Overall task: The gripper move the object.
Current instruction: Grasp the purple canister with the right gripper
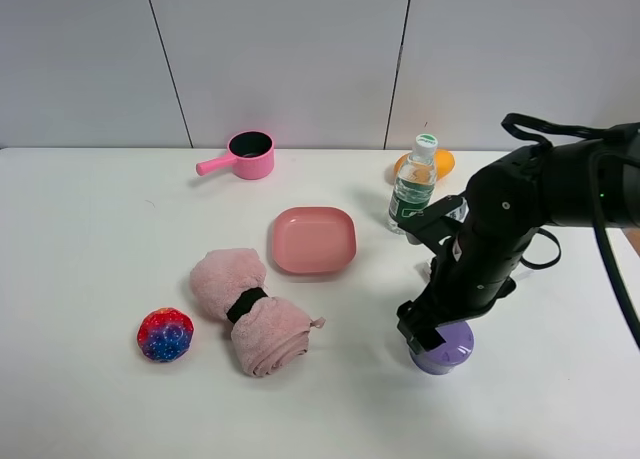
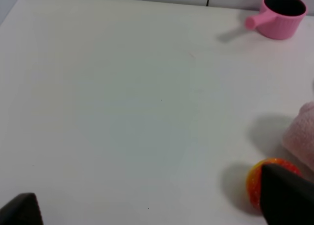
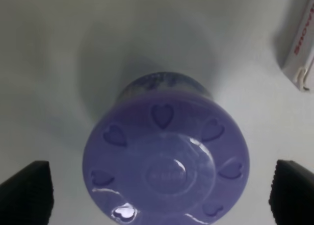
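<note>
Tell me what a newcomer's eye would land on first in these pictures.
The bulky black right gripper comes first, bent low over the small purple jar at the front right of the white table, its jaws open on either side of the heart-embossed lid without touching it. Next, the pink things: a rolled towel with a black band at centre, a plate behind it, a saucepan at the back.

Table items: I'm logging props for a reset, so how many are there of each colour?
Pink: 3 (saucepan, plate, rolled towel)
Purple: 1 (jar)
Clear: 1 (water bottle)
Orange: 1 (round object behind the bottle)
Multicoloured: 1 (ball)
White: 1 (box with red print, right wrist view)
Total: 8
</note>
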Tool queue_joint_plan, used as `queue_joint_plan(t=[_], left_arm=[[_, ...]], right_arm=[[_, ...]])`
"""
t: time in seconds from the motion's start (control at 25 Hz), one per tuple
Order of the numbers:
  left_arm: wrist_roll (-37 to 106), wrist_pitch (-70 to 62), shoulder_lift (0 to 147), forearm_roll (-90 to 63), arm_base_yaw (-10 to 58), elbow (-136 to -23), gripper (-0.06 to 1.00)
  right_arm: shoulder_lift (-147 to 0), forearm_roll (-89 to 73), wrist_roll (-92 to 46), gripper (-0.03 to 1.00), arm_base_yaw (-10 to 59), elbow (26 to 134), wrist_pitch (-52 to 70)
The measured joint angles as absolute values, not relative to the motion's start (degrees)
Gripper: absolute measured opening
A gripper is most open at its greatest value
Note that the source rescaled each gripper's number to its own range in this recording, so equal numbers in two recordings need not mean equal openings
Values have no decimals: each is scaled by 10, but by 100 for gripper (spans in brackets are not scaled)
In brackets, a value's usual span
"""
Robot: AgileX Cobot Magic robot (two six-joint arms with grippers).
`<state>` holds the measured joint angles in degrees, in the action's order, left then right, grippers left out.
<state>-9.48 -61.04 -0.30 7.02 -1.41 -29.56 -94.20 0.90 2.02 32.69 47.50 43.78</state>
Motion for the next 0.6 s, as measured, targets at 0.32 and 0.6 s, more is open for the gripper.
queue_joint_plan(t=[0.32, 0.6], left_arm=[[-95, -610, -3, 70, -14, -296, 100], [-95, -610, -3, 70, -14, -296, 100]], right_arm=[[-997, 11, 21, 99, 327, 474, 432], [-1012, 11, 21, 98, 327, 474, 421]])
